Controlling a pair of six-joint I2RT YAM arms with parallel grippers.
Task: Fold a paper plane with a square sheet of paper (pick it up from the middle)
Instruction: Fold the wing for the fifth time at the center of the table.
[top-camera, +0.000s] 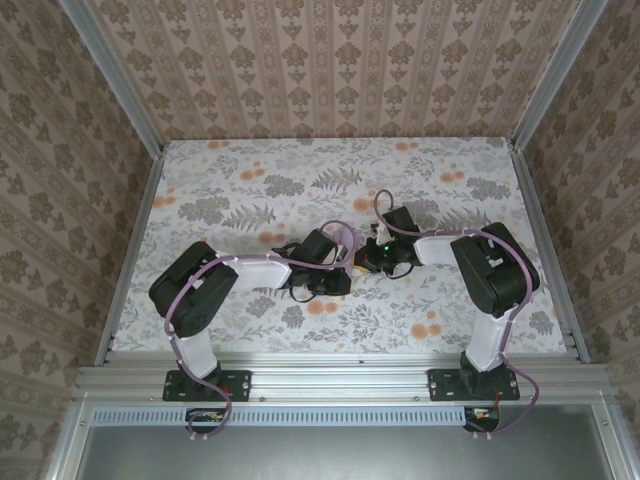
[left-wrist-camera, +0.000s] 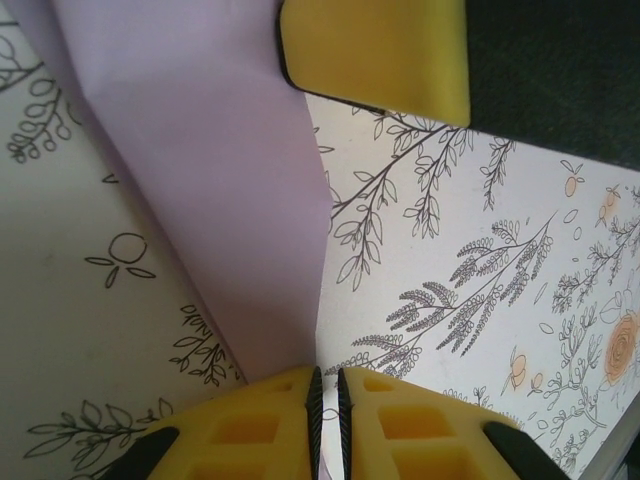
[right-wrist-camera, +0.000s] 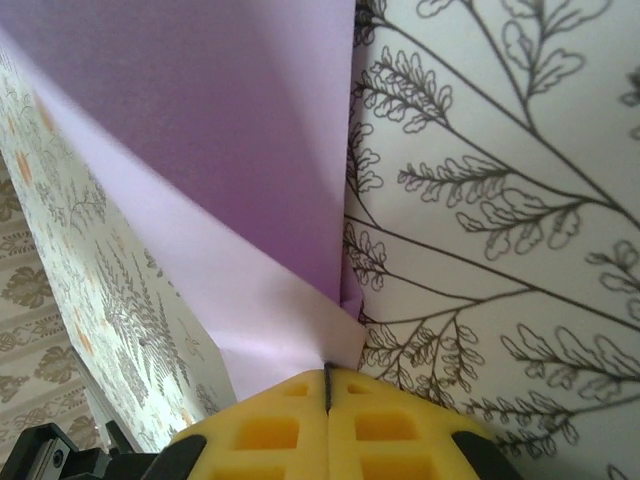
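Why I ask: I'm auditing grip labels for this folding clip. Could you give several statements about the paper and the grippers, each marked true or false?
1. The left gripper is shut on the square sheet of paper. True.
2. The right gripper hangs open, clear of the paper. False: it is shut on the paper too.
3. The paper lies flat and unfolded. False: it is creased and pinched by both grippers.
4. The tabletop carries a floral print. True.
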